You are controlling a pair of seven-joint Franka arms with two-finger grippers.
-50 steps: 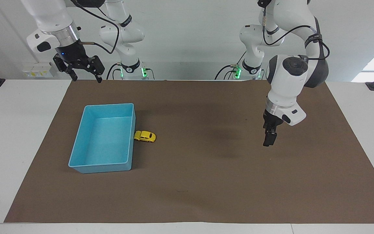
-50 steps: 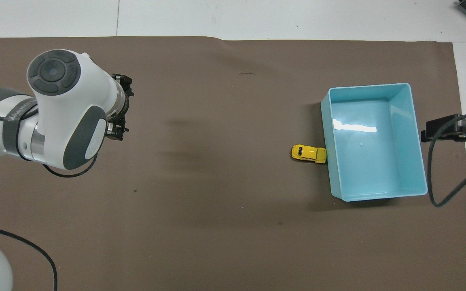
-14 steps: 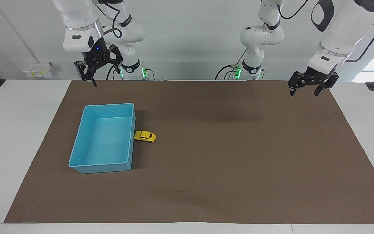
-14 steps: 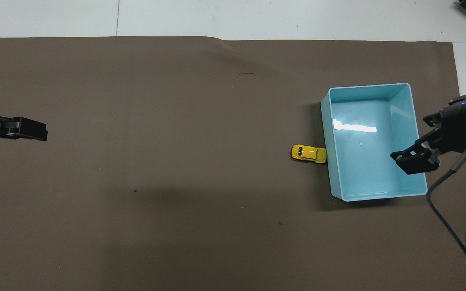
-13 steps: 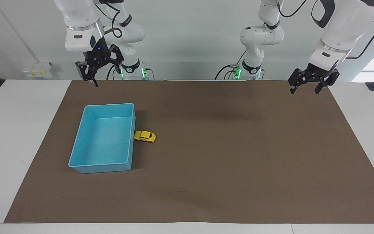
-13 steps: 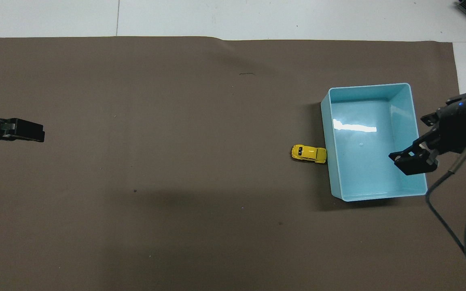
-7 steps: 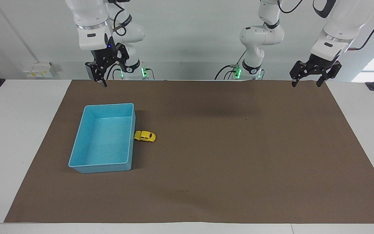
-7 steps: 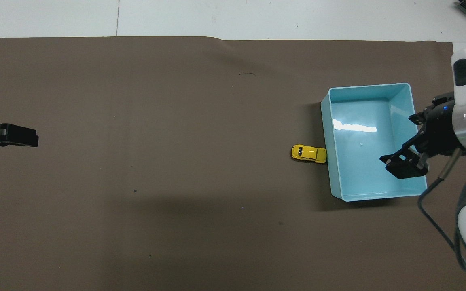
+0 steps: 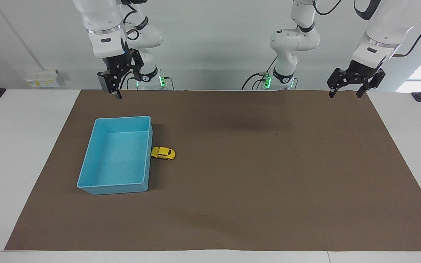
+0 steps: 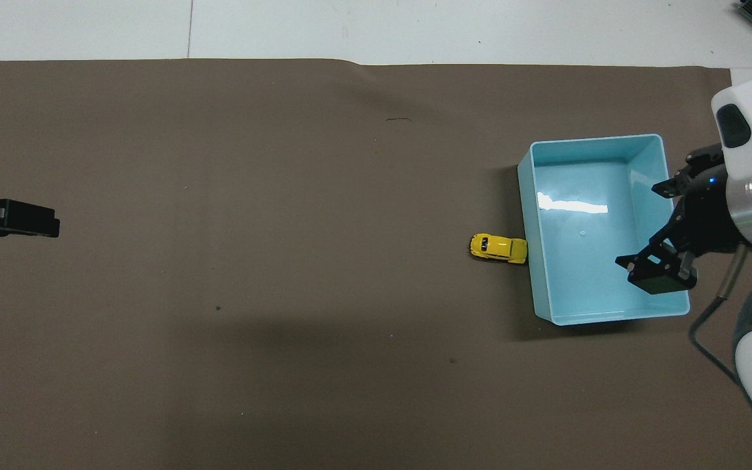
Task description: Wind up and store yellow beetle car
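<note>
Upper right of the facing view: left gripper (image 9: 344, 93) raised, jaws spread, holding nothing. Upper left: right gripper (image 9: 117, 92), jaws spread, has shifted over the mat's edge toward the blue tray (image 9: 88, 162). Tray holds nothing. Yellow beetle car (image 9: 163, 153) unmoved, touching the tray's outer wall on the brown mat (image 9: 254, 175).

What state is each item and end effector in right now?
yellow beetle car: on its wheels on the mat, against the tray's outer wall.
blue tray: upright, empty.
right end effector: raised, open, empty.
left end effector: raised, open, empty, waiting.
</note>
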